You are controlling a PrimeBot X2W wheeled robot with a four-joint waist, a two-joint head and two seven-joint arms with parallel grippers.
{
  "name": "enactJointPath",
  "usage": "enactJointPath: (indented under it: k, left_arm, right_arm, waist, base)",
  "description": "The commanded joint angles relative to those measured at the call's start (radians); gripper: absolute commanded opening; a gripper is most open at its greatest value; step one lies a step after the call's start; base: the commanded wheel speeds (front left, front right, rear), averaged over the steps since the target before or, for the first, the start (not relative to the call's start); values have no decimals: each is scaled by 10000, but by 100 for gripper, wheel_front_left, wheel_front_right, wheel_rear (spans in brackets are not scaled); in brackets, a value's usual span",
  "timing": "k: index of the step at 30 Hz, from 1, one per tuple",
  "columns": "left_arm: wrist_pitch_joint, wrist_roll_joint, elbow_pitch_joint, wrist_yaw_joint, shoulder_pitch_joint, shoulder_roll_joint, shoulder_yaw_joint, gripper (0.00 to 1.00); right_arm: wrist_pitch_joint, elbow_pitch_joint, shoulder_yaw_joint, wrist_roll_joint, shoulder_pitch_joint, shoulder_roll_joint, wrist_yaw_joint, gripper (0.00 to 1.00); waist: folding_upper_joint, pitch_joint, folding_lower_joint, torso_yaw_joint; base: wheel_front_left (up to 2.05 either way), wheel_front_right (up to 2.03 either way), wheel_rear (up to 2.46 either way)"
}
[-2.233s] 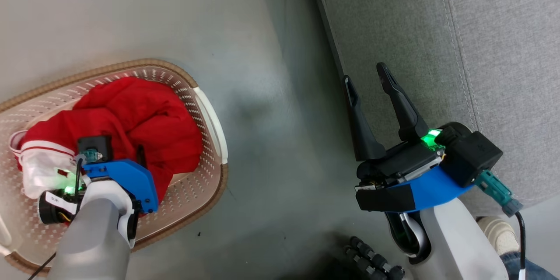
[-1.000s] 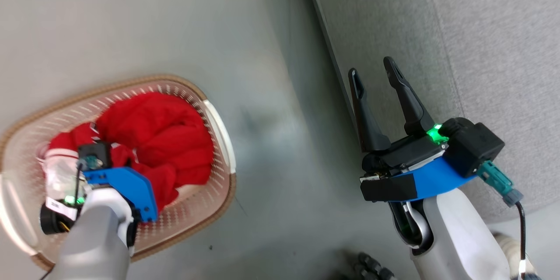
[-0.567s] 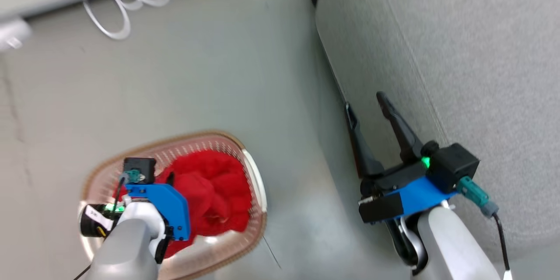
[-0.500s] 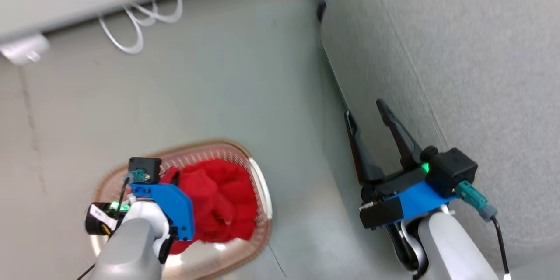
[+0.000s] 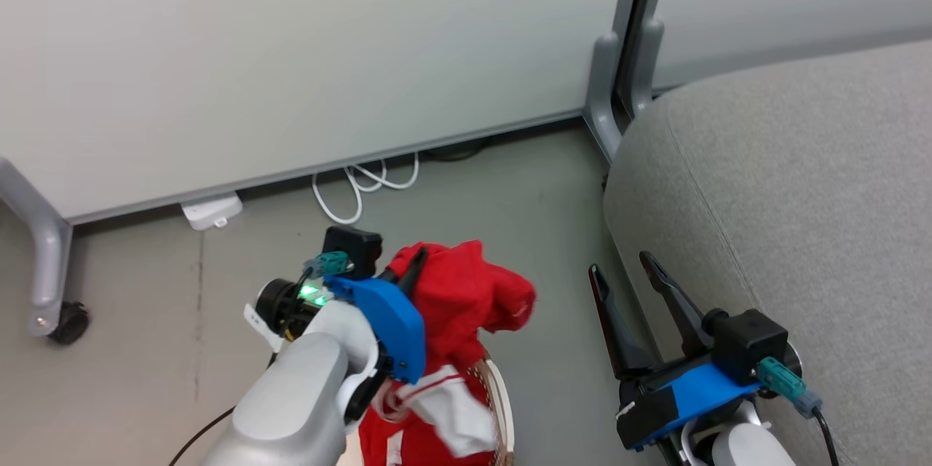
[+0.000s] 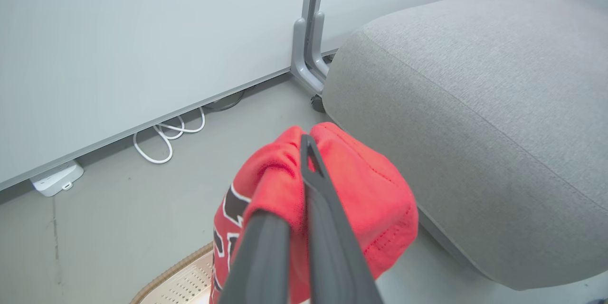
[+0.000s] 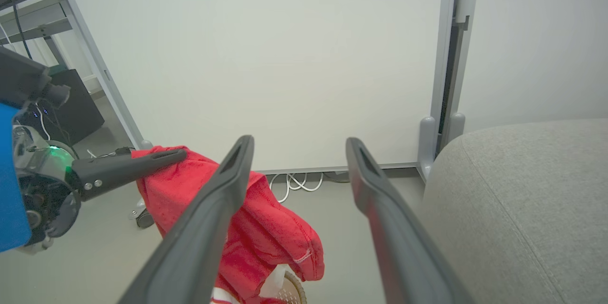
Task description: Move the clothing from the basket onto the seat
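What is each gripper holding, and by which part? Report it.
The left gripper is shut on the clothing, pinching a bunched fold at its top; the rest hangs below. The right gripper is open and empty.

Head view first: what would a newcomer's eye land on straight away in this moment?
The bright red clothing stands out most, bunched and hanging from the shut left gripper over the basket at the lower middle. To its right, the big light-grey seat takes up that side, and the right gripper stands open and empty beside its edge.
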Motion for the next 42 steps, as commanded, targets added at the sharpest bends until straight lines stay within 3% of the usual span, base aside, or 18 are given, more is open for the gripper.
enactJointPath:
  k: [1,19,27,42]
  left_arm:
    - [59,-289,-447,125,-23,22,-280,0]
    - [114,-2899,-3130,1269,-1286,25,-2621,0]
    - [-204,-3797,-3128,1816,-1672,23,-3233,0]
    - [-730,-4632,-2707,2001,-2169,21,-4104,0]
  right_arm:
    - [89,-89,-9,-57,242,-24,-7,100]
    - [539,-333,281,-23,640,-24,-7,100]
    - [606,-353,290,-95,717,-24,-7,100]
    - [876,50,883,-80,-107,-26,-7,100]
  waist:
    - [0,-527,3,337]
    - [0,-1196,3,538]
    - [0,-1207,3,489]
    - [0,-1038,3,422]
  base:
    - [0,0,0]
    - [0,0,0]
    - [0,0,0]
    - [0,0,0]
